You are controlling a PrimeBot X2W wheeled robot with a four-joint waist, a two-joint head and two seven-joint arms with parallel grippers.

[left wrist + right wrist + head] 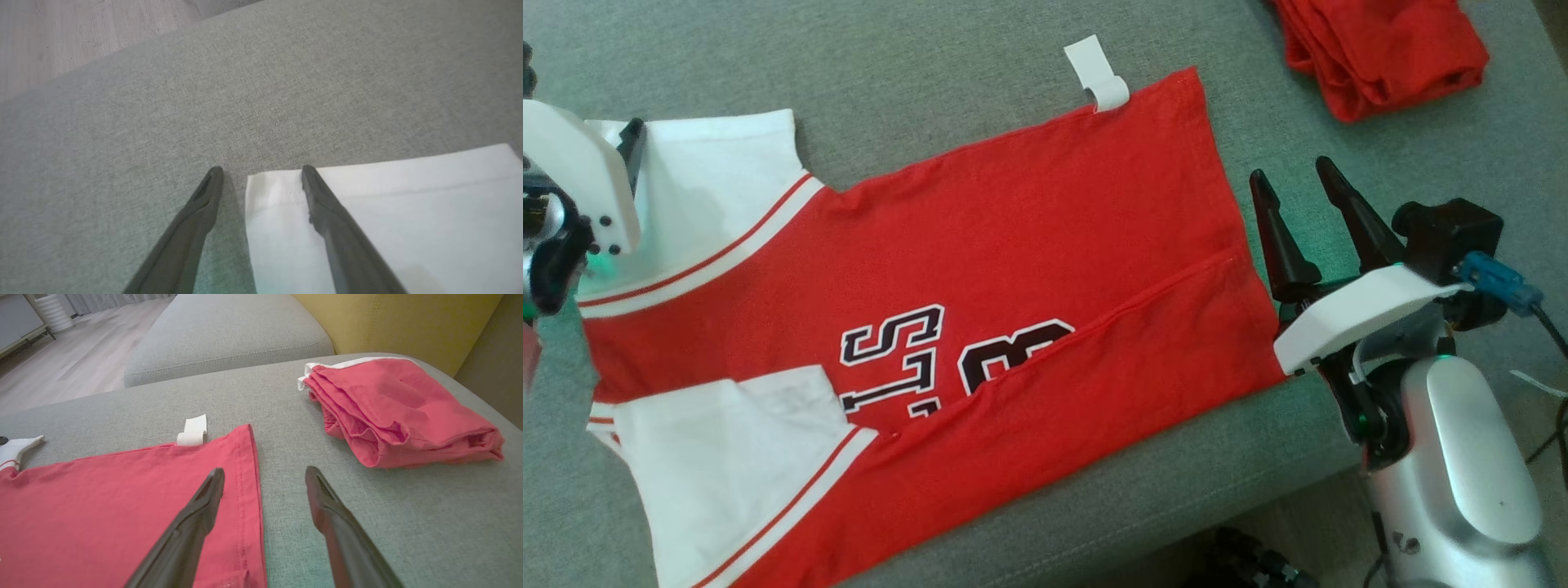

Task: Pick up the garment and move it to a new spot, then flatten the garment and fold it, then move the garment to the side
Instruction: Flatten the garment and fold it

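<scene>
A red jersey (1029,237) with white sleeves and dark lettering lies flat on the grey cushion, its lower side folded over along a diagonal seam. A white tag (1098,73) sticks out at its far edge. My left gripper (261,171) is open over the corner of the upper white sleeve (388,212), one finger on the fabric and one over bare cushion. My right gripper (1294,180) is open just past the jersey's hem (249,486), fingers straddling the hem edge, holding nothing.
A second red garment (1380,49), folded with white trim, sits at the far right of the cushion (408,412). The grey cushion's front edge (1135,506) runs below the jersey. A wooden floor (61,32) and a yellow backrest (408,322) lie beyond.
</scene>
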